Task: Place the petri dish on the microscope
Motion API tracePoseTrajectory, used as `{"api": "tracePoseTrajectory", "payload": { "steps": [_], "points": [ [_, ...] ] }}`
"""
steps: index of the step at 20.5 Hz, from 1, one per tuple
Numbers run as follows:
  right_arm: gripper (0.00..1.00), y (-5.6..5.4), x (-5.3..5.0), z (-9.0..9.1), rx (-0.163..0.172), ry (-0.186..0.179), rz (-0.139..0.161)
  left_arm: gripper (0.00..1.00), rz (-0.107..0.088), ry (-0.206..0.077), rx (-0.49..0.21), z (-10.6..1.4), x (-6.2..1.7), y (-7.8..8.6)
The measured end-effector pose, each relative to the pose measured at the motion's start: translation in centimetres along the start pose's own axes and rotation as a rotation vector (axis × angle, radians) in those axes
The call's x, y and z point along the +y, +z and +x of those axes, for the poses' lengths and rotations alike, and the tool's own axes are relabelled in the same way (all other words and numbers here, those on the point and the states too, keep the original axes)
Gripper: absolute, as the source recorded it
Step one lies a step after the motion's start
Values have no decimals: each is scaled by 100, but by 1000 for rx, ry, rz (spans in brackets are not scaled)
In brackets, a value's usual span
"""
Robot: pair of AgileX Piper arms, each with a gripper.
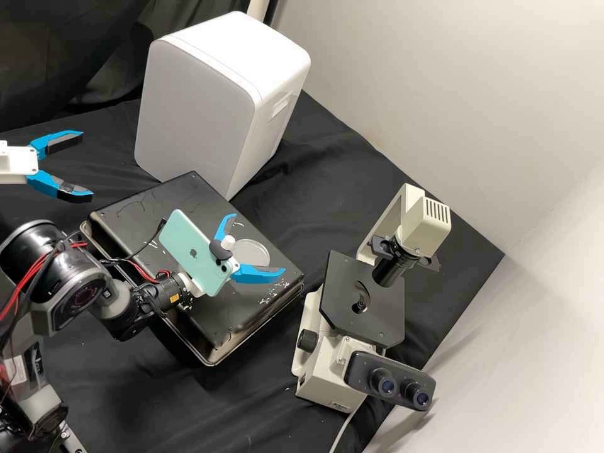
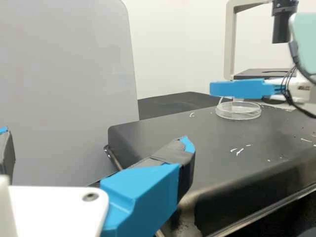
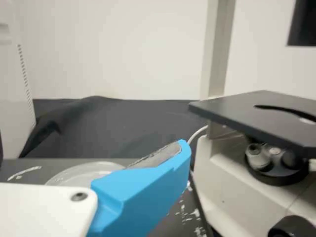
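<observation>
The clear petri dish point(image 1: 257, 252) lies on a black raised platform point(image 1: 145, 217) in the middle of the bench. My right gripper point(image 1: 258, 245) hangs open just over it, one blue finger on each side of the dish. In the right wrist view the dish point(image 3: 74, 175) sits beside my blue finger point(image 3: 148, 180). The microscope point(image 1: 327, 371) stands to the right, with its black stage point(image 1: 352, 314) bare. My left gripper point(image 1: 85, 163) is open at the far left, holding nothing. Its wrist view shows the dish point(image 2: 238, 109) far off under the other arm's finger point(image 2: 242, 89).
A large white box-shaped device point(image 1: 220, 94) stands behind the platform. The microscope's eyepieces point(image 1: 399, 387) point toward the front, and its lamp head point(image 1: 418, 220) overhangs the stage. A white wall closes the right side. Black cloth covers the bench.
</observation>
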Motion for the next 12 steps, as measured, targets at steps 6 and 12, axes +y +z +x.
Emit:
{"api": "tracePoseTrajectory", "payload": {
  "steps": [6, 12],
  "points": [
    [100, 57, -204, 12, -47, -58, -10, 100, 0, 0, 0, 0, 0, 0],
    [100, 87, -239, 1, -65, -67, -10, 100, 3, -4, 1, 3, -8, 1]
  ]
}}
